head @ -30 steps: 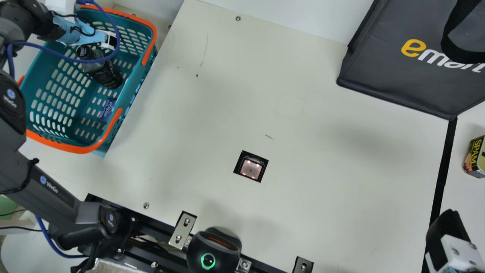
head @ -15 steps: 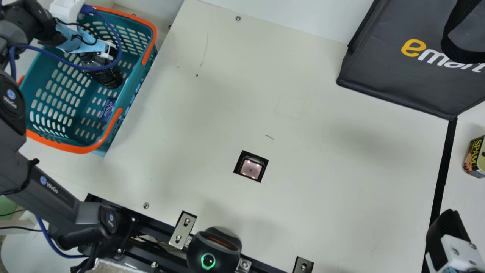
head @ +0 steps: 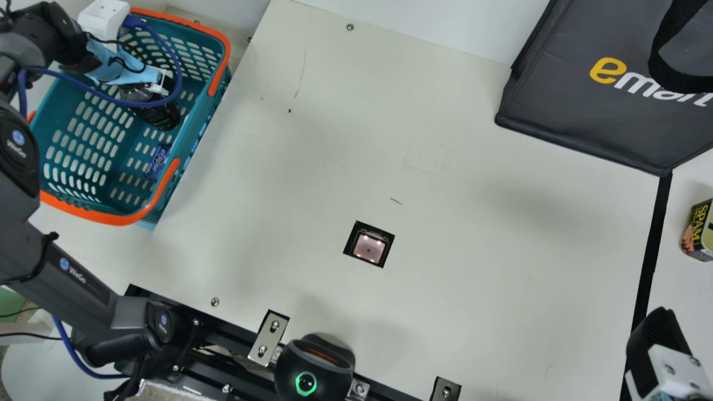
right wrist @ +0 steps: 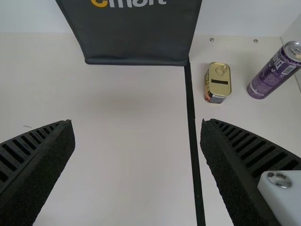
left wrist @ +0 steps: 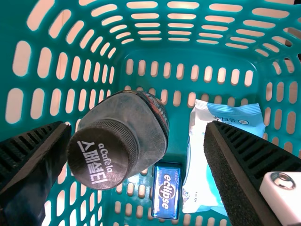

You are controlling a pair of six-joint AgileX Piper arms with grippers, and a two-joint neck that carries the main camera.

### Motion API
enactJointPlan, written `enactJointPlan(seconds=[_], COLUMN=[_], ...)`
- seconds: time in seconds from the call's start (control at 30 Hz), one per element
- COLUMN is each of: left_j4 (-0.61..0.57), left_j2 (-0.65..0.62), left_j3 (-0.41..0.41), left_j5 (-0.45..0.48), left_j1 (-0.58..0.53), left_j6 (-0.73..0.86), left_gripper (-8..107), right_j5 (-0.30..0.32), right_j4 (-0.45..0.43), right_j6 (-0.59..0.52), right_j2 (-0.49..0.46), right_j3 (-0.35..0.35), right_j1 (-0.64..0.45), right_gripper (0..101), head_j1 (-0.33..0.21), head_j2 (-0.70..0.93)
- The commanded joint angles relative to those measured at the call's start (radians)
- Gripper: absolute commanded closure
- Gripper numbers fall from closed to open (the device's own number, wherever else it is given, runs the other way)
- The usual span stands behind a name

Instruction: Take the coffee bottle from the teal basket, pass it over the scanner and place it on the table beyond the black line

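Note:
In the main view my left gripper (head: pixel 161 82) is over the teal basket (head: pixel 219 89), right at the coffee bottle (head: pixel 156 114), whose cap it covers. The left wrist view has the bottle (left wrist: pixel 141 127) standing between the spread fingers of my left gripper (left wrist: pixel 138 141), its dark cap close to one finger. The scanner (head: pixel 369 248) is a lit square set in the table. My right gripper (head: pixel 657 334) is at the main view's lower right, near the black line (head: pixel 649 256); in the right wrist view that gripper (right wrist: pixel 136 141) is open with nothing held.
Beside the bottle in the basket lie a small blue box (left wrist: pixel 166 190) and a light blue packet (left wrist: pixel 207 165). A dark bag (head: pixel 557 100) stands at the back right. Beyond the line are a yellow can (right wrist: pixel 217 82) and a purple can (right wrist: pixel 275 70).
My left gripper has moved a little right and toward the main view's bottom, over the bottle's cap. The bottle and my right arm have kept their places.

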Motion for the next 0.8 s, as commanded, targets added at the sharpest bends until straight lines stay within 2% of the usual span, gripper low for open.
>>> enactJointPlan(seconds=[0.0, 0.4, 0.77], left_j4=[0.002, 0.009, -0.027], left_j2=[0.003, 0.012, -0.020], left_j3=[0.002, 0.003, -0.003], left_j5=[-0.006, -0.032, -0.009], left_j1=[-0.002, -0.004, 0.000], left_j6=[-0.004, -0.020, -0.019], left_gripper=[29, 107, 107], right_j5=[0.000, 0.000, 0.000], right_j4=[0.000, 0.000, 0.000], right_j6=[0.000, 0.000, 0.000], right_j2=[0.000, 0.000, 0.000], right_j3=[0.000, 0.000, 0.000], right_j1=[0.000, 0.000, 0.000], right_gripper=[6, 6, 6], head_j1=[-0.029, -0.029, -0.029], head_j2=[0.002, 0.002, 0.002])
